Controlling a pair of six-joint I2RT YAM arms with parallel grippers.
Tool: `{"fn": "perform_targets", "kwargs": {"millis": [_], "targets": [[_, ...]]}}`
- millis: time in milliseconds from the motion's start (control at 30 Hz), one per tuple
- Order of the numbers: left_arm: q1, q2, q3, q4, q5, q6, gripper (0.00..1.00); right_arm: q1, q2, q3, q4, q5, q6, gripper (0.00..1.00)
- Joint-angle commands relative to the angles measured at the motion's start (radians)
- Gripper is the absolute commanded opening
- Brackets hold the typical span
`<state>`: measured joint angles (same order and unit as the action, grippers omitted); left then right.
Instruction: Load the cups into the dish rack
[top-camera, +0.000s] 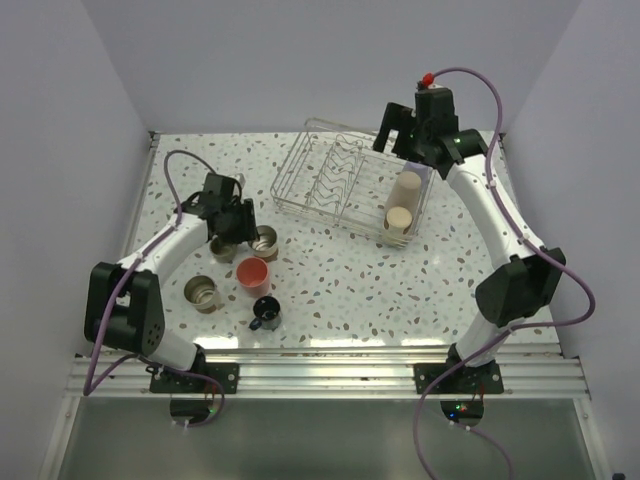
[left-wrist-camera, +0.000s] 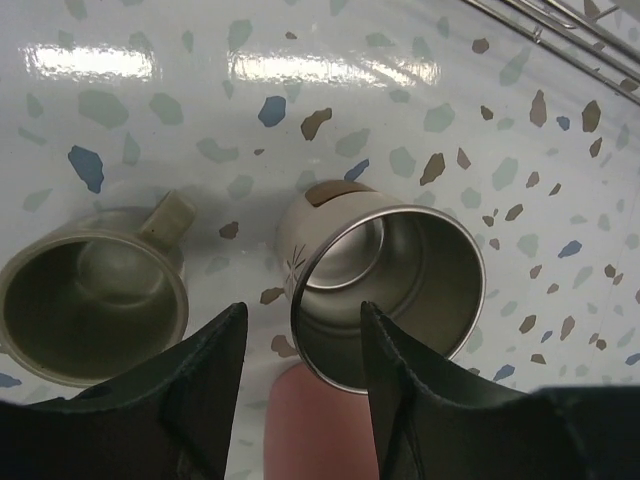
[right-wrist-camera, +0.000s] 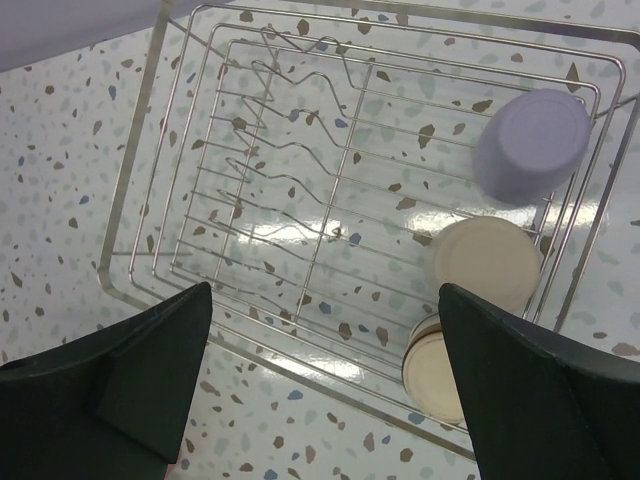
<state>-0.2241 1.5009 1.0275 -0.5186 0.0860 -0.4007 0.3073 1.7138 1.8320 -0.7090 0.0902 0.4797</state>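
Three cups sit in the dish rack (right-wrist-camera: 300, 200), all in its right-end compartment. The lavender cup (right-wrist-camera: 530, 145) is at the rack's far corner. The beige cup (right-wrist-camera: 487, 262) is just nearer than it, and the second beige cup (right-wrist-camera: 440, 375) is at the rack's near corner, touching the first. All three show closed bases to my right wrist view, so they are mouths down with long axes roughly upright.

My right fingers (right-wrist-camera: 150, 380) are spread wide with nothing between them, hanging over the rack's far right part.

Five cups stand on the table (top-camera: 400, 290) to the rack's left and nearer the arm bases than the rack. All are mouth up with axes vertical.
- The steel cup (left-wrist-camera: 400, 290) is closest to the rack.
- The handled grey-beige cup (left-wrist-camera: 90, 300) is just beside it on the side away from the rack, not touching. Its handle is turned toward the rack side.
- The coral cup (top-camera: 252, 272) is further from the rack than those two.
- The black mug (top-camera: 266, 315) is further again.
- The third metal cup (top-camera: 203, 293) is farthest from the rack.

My left fingers (left-wrist-camera: 190, 400) are parted and hold nothing. The steel cup's near rim shows in the gap, and one finger overlaps its mouth in the wrist view. I cannot tell whether it touches.
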Motion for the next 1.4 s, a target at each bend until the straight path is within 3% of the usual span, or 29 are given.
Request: {"fn": "perform_targets", "kwargs": {"millis": [0, 133, 233, 267, 500, 600, 667, 767, 800, 833, 867, 900, 967, 1000, 1033, 1100, 1233, 1367], "targets": [[-0.003, -0.015, -0.026, 0.028, 0.031, 0.011, 0.52, -0.005, -0.072, -0.017, 0.036, 0.008, 0.016, 0.99], [-0.004, 0.025, -0.034, 0.080, 0.063, 0.008, 0.38, -0.004, -0.071, -0.025, 0.033, 0.006, 0.013, 0.98], [-0.004, 0.050, -0.012, 0.092, 0.066, 0.011, 0.13, -0.004, -0.068, -0.020, 0.025, 0.005, 0.010, 0.99], [-0.004, 0.050, 0.000, 0.088, 0.054, 0.010, 0.00, -0.004, -0.068, -0.016, 0.022, 0.006, 0.008, 0.98], [0.034, 0.009, 0.230, -0.053, -0.063, 0.045, 0.00, -0.005, -0.049, 0.073, -0.001, -0.032, 0.008, 0.99], [0.100, -0.022, 0.336, -0.038, 0.016, 0.033, 0.00, -0.004, -0.028, 0.137, 0.009, -0.148, 0.040, 0.99], [0.150, -0.042, 0.373, 0.032, 0.208, 0.010, 0.00, -0.008, -0.002, 0.159, 0.043, -0.251, 0.089, 0.99], [0.166, -0.028, 0.419, 0.162, 0.414, -0.071, 0.00, -0.016, 0.026, 0.127, 0.250, -0.508, 0.279, 0.99], [0.166, -0.028, 0.402, 0.283, 0.458, -0.154, 0.00, -0.014, 0.033, 0.077, 0.329, -0.576, 0.422, 0.99], [0.167, -0.042, 0.376, 0.370, 0.539, -0.214, 0.00, -0.007, 0.052, 0.044, 0.535, -0.674, 0.510, 0.99], [0.169, -0.048, 0.347, 0.473, 0.581, -0.277, 0.00, -0.001, 0.067, 0.015, 0.636, -0.710, 0.592, 0.99], [0.172, -0.048, 0.294, 0.702, 0.624, -0.349, 0.00, 0.006, 0.081, -0.020, 0.716, -0.730, 0.737, 0.99], [0.173, -0.021, 0.241, 0.948, 0.713, -0.614, 0.00, 0.024, 0.130, -0.025, 0.909, -0.759, 0.838, 0.98], [0.173, -0.001, 0.200, 1.220, 0.733, -0.712, 0.00, 0.029, 0.144, -0.013, 0.948, -0.761, 0.902, 0.98], [0.172, 0.043, 0.186, 1.335, 0.739, -0.889, 0.00, 0.038, 0.159, -0.008, 1.011, -0.761, 0.931, 0.99], [0.172, 0.085, 0.158, 1.598, 0.719, -1.080, 0.00, 0.049, 0.187, 0.010, 1.065, -0.758, 1.005, 0.99], [0.166, 0.183, 0.181, 1.799, 0.670, -1.222, 0.00, 0.075, 0.219, 0.059, 1.094, -0.754, 1.037, 0.99], [0.149, 0.199, 0.221, 1.761, 0.669, -1.192, 0.00, 0.098, 0.233, 0.085, 1.103, -0.753, 1.050, 0.98]]}}
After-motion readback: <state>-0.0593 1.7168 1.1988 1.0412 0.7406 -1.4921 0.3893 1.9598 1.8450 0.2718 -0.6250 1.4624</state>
